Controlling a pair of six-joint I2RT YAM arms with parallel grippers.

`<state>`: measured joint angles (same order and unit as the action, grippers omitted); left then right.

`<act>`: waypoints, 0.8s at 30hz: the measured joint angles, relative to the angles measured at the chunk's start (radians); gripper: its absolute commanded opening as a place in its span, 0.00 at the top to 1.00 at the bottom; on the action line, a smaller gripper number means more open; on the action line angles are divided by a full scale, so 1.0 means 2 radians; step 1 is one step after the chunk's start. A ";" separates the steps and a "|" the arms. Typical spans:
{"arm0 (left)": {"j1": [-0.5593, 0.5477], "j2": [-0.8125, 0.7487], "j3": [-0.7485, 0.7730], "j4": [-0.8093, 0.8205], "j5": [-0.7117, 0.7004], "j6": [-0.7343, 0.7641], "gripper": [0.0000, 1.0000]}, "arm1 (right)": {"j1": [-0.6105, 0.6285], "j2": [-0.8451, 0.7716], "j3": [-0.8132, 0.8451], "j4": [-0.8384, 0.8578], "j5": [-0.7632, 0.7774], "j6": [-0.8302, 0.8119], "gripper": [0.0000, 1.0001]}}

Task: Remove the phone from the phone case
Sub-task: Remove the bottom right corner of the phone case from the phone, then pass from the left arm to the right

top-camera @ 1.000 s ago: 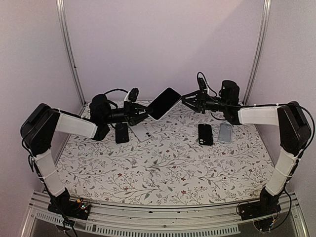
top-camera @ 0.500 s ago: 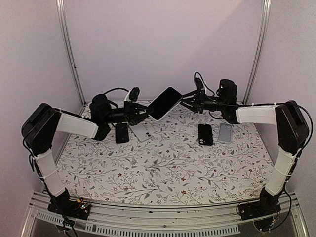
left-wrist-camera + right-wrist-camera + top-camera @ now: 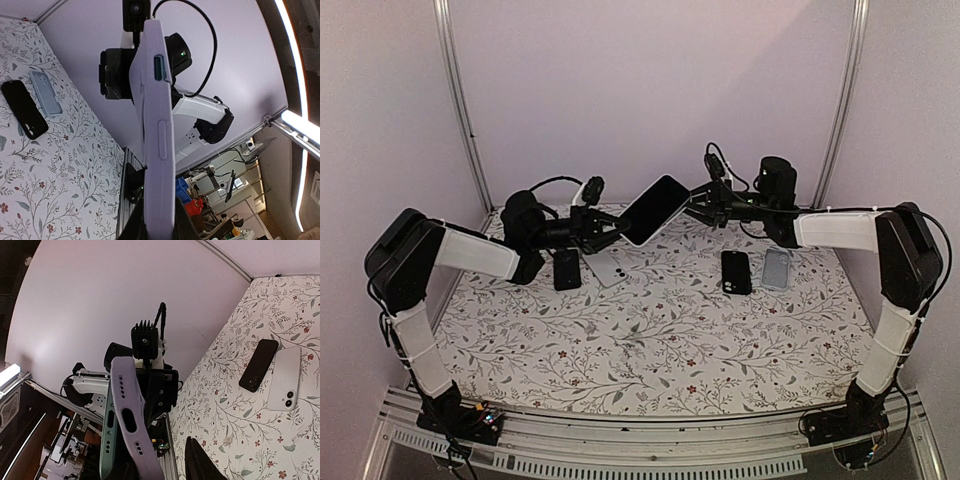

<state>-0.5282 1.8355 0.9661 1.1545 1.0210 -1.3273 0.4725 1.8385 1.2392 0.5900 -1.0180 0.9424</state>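
Note:
A phone in a lavender case (image 3: 653, 210) hangs tilted above the back of the table. My left gripper (image 3: 616, 232) is shut on its lower left end. In the left wrist view the case (image 3: 157, 125) stands edge-on, clamped between the two fingers (image 3: 186, 227). My right gripper (image 3: 696, 204) is at the upper right end. In the right wrist view the case's end (image 3: 131, 420) has peeled away from the green phone (image 3: 106, 440) and lies between the jaws. A gap shows between the case and one finger (image 3: 200, 462), so the right gripper (image 3: 160, 467) is open.
On the floral table lie a black phone (image 3: 567, 268) and a white phone (image 3: 610, 266) on the left, and a black phone (image 3: 736, 271) and a pale blue case (image 3: 777, 267) on the right. Walls enclose the back and both sides.
My right gripper has moved left onto the phone's upper right end and its jaws have narrowed a little. The left gripper and the phone have stayed put.

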 measured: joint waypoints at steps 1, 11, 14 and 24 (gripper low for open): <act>0.000 0.001 0.000 0.000 0.001 0.001 1.00 | 0.000 0.000 0.000 0.000 -0.002 0.000 0.73; 0.003 0.002 0.002 -0.010 0.002 0.013 1.00 | 0.002 0.001 0.006 0.001 -0.008 0.003 0.97; 0.003 0.002 0.002 -0.013 0.002 0.018 1.00 | 0.002 0.001 0.006 -0.001 -0.007 0.004 0.99; 0.004 0.002 0.002 -0.032 -0.001 0.040 0.71 | 0.002 0.001 0.006 -0.006 -0.003 -0.006 1.00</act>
<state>-0.5201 1.8404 0.9699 1.0901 1.0183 -1.2472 0.4770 1.8397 1.2510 0.5781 -1.0237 0.9302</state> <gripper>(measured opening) 0.169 0.109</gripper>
